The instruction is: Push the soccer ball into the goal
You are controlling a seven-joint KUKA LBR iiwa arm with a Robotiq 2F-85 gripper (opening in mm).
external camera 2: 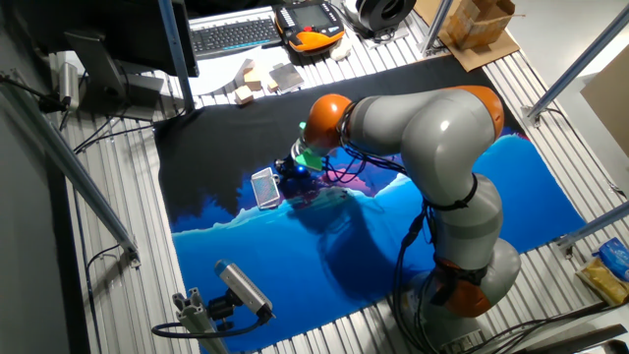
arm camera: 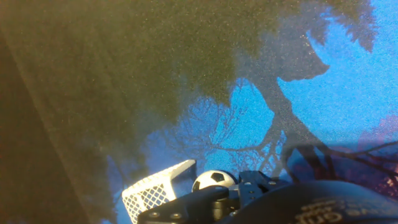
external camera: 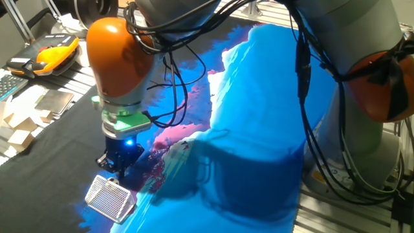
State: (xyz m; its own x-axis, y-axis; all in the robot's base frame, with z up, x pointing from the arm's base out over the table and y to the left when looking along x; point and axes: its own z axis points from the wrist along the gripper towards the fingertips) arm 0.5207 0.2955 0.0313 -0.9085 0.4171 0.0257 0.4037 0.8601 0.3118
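The soccer ball (arm camera: 213,180) is tiny, white with black patches, and shows best in the hand view, just beyond my fingertips. It rests on the blue printed mat right beside the mouth of the goal (arm camera: 154,190), a small white wire-mesh wedge. My gripper (arm camera: 234,191) looks shut and empty, low over the mat and right behind the ball. In one fixed view the gripper (external camera: 119,171) stands just above the goal (external camera: 110,197) and partly hides the ball. In the other fixed view the gripper (external camera 2: 293,175) is right of the goal (external camera 2: 265,187).
The blue, pink and black printed mat (external camera: 259,129) lies on the table. An orange teach pendant (external camera: 48,55), wooden blocks (external camera: 19,126) and a keyboard (external camera 2: 234,34) lie at the table's far edge. A camera on a bracket (external camera 2: 241,290) stands near the mat's front.
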